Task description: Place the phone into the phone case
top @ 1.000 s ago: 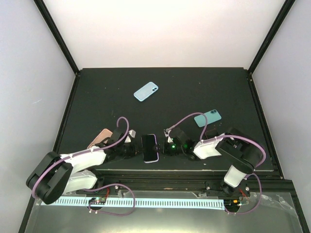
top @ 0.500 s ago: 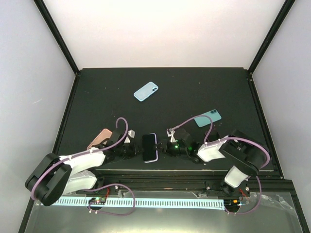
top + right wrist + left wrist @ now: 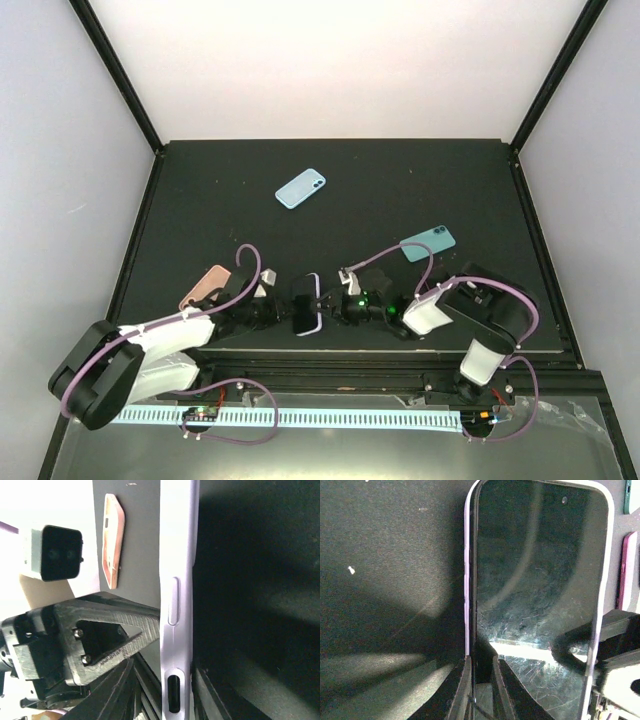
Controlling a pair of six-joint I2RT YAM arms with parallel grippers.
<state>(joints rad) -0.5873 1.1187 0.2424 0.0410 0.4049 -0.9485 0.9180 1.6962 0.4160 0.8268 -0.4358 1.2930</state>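
Evidently both grippers have the work between them. The left gripper [image 3: 481, 661] is closed to a narrow pinch on one long side of the phone case [image 3: 467, 580]. One finger sits outside the lavender rim and the other seems to lie on the glass of the phone [image 3: 535, 580]. The right gripper [image 3: 172, 682] is clamped across the opposite long side of the phone case, near the middle by the side cutout, and its fingers straddle the rim there.

The phone lies inside the phone case, screen outward. In the top view the pair looks tipped up on an edge between the two grippers instead of lying flat on the table [image 3: 200, 200]. Along the rim on the left gripper's side a thin dark line runs between case and glass. I judge that side is not fully seated, though it may only be shadow.

To do this step well, the right gripper should hold firm as an anvil. The left gripper should squeeze glass against case back and work along that rim, not in one spot. Pressure should fall on the rim and not mid-screen. Neither grip should let go until the pair is laid back down, or it will likely topple.

A pink case [image 3: 203, 284] lies just left of the phone case, beyond the left gripper. A teal one [image 3: 428, 243] lies off to the right and farther back. A light blue one [image 3: 300, 187] lies well behind it. All three are clear of the work.
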